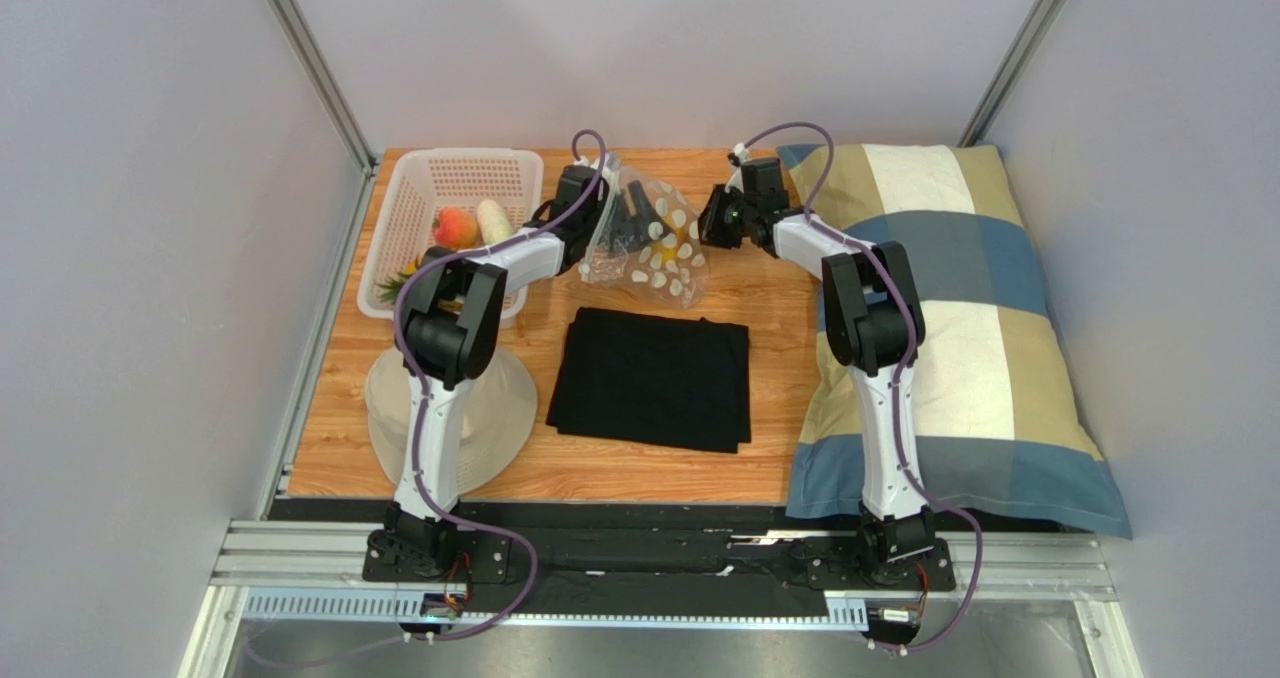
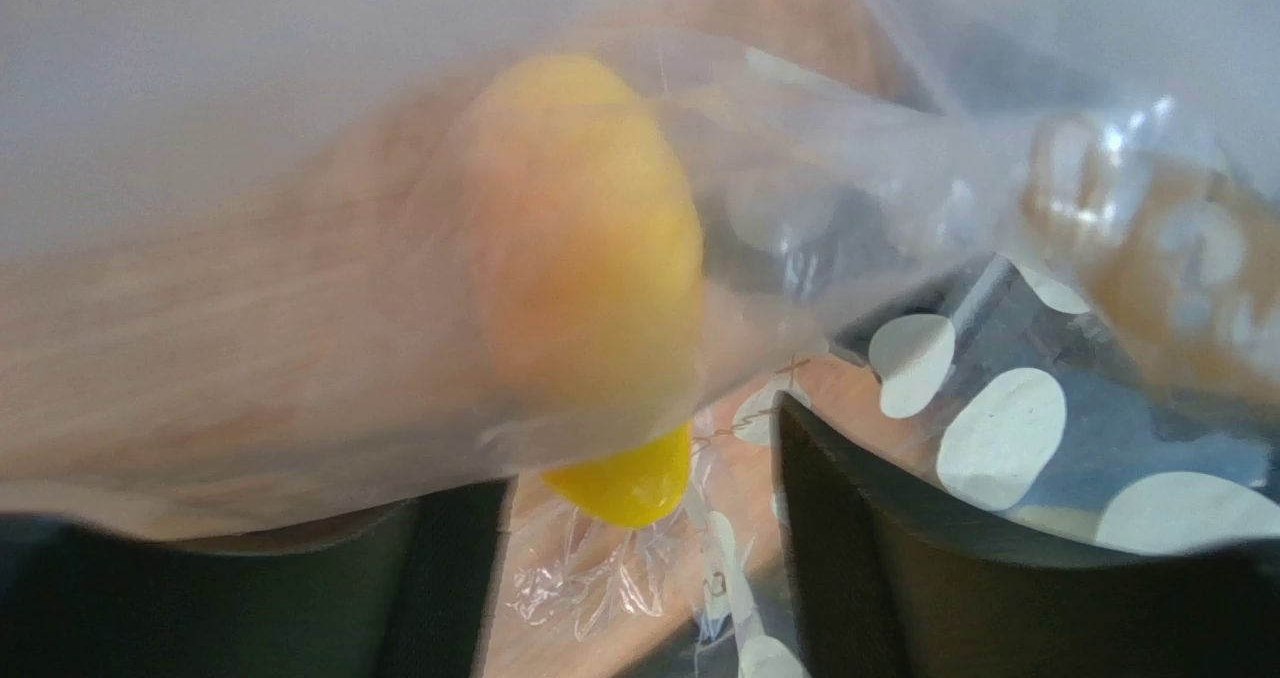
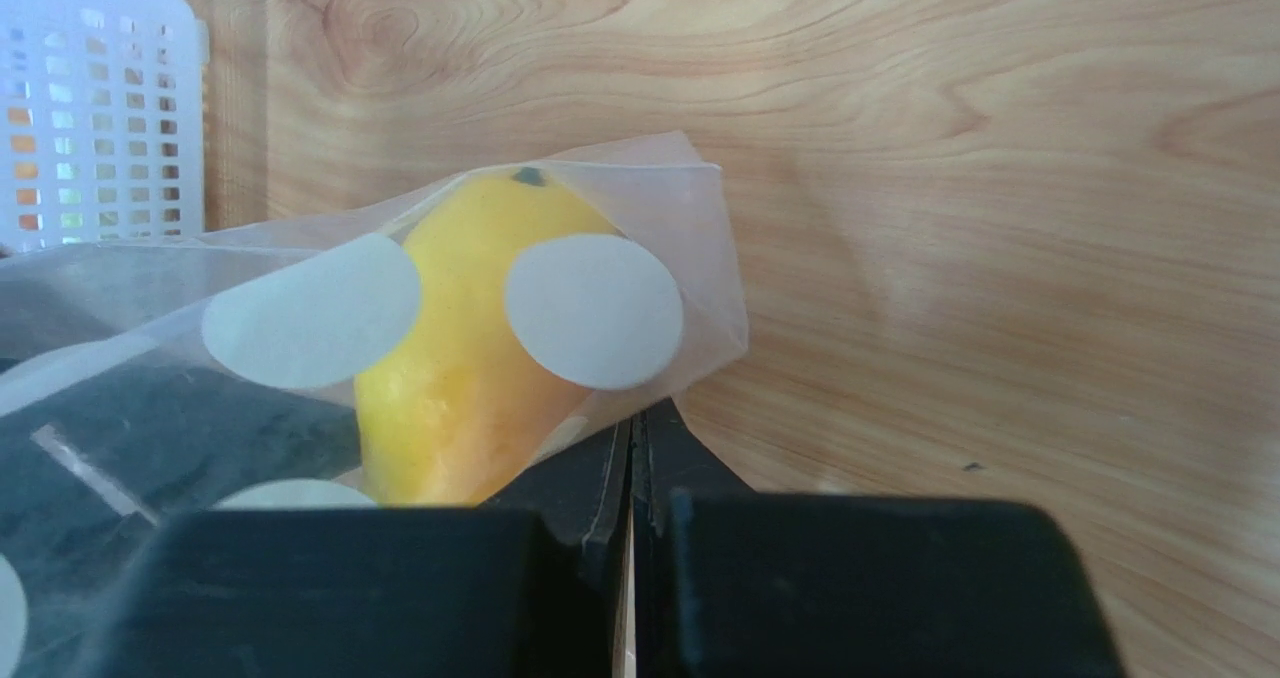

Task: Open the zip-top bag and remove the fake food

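The zip-top bag, clear with white dots, lies at the back middle of the table between both grippers. My left gripper is at its left end, and in the left wrist view the gripper is open, its dark fingers wide apart with loose plastic draped over them. A yellow fake fruit lies just ahead, mostly under the film. My right gripper is shut on the bag's edge, and the yellow fruit shows inside. More fake food lies in the white basket.
A folded black cloth lies in front of the bag. A large checked pillow fills the right side. A pale round hat-like thing sits at the front left under the left arm. The basket's wall shows in the right wrist view.
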Robot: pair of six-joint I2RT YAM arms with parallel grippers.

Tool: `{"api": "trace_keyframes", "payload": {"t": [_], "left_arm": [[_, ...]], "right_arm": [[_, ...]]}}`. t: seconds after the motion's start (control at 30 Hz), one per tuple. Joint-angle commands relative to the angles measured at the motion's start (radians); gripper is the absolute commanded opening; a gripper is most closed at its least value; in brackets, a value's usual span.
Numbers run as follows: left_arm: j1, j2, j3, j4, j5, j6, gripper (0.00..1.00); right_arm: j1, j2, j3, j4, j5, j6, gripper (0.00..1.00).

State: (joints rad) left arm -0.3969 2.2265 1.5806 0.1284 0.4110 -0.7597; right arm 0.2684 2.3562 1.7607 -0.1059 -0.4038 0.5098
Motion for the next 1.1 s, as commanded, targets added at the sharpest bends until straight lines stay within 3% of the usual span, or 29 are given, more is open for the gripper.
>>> {"api": "trace_keyframes", "payload": {"t": [0.0, 0.33, 0.53, 0.63, 0.67, 0.77, 0.83, 0.9, 1.0, 1.03, 1.07], "left_arm": [[-0.011, 0.018, 0.053, -0.033, 0.012, 0.040, 0.80], [-0.016, 0.130, 0.186, -0.187, -0.063, 0.088, 0.80], [-0.019, 0.167, 0.245, -0.216, -0.078, 0.097, 0.71], [-0.019, 0.131, 0.233, -0.211, -0.077, 0.100, 0.50], [-0.019, 0.122, 0.231, -0.217, -0.075, 0.105, 0.34], [-0.020, 0.073, 0.217, -0.228, -0.057, 0.111, 0.14], [-0.019, 0.046, 0.211, -0.231, -0.029, 0.108, 0.06], [-0.017, 0.027, 0.210, -0.220, -0.018, 0.093, 0.01], [-0.014, 0.006, 0.222, -0.211, -0.005, 0.070, 0.00], [-0.014, -0.007, 0.225, -0.208, -0.009, 0.066, 0.00], [-0.013, -0.008, 0.237, -0.210, -0.017, 0.063, 0.00]], "right_arm": [[0.012, -0.015, 0.025, 0.035, -0.035, 0.019, 0.00], [0.012, 0.002, 0.028, 0.037, -0.056, 0.035, 0.00], [0.006, -0.012, 0.020, 0.028, -0.053, 0.027, 0.00], [-0.012, -0.041, -0.012, 0.017, -0.038, 0.021, 0.00], [-0.029, -0.055, -0.024, 0.015, -0.032, 0.018, 0.00], [-0.069, -0.138, -0.104, 0.008, 0.012, 0.003, 0.00], [-0.084, -0.182, -0.160, -0.015, 0.034, -0.030, 0.01], [-0.106, -0.241, -0.196, -0.028, 0.025, -0.062, 0.07], [-0.118, -0.302, -0.270, -0.022, -0.022, -0.080, 0.35], [-0.118, -0.311, -0.292, -0.009, -0.059, -0.089, 0.50], [-0.118, -0.330, -0.337, 0.006, -0.069, -0.086, 0.55]]}}
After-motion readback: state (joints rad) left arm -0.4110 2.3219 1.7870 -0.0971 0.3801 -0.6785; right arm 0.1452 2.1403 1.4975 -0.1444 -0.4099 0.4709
